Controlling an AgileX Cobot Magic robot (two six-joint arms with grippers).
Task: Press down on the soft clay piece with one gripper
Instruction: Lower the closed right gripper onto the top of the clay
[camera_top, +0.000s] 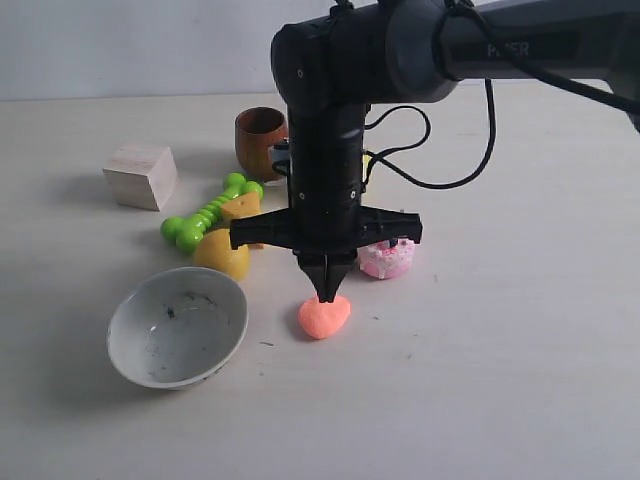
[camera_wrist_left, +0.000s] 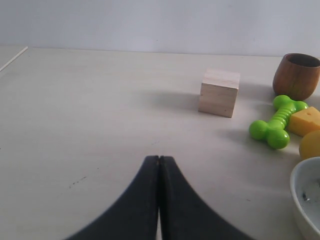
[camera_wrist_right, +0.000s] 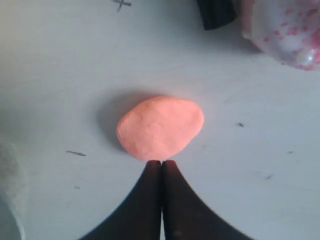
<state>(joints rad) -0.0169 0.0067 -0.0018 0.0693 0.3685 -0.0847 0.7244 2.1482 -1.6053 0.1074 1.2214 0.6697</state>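
An orange-pink clay piece lies on the table to the right of the white bowl; the right wrist view shows the clay piece as a smooth rounded lump. My right gripper, a black pointed claw under a crossbar, points straight down with its tips above the clay. Its jaws are shut with nothing between them, and the right gripper hovers above the lump's near edge. My left gripper is shut and empty over bare table, out of the exterior view.
A white bowl sits left of the clay. Behind are a yellow piece, a green bone toy, a cheese wedge, a wooden cube, a brown cup and a pink-white cake toy.
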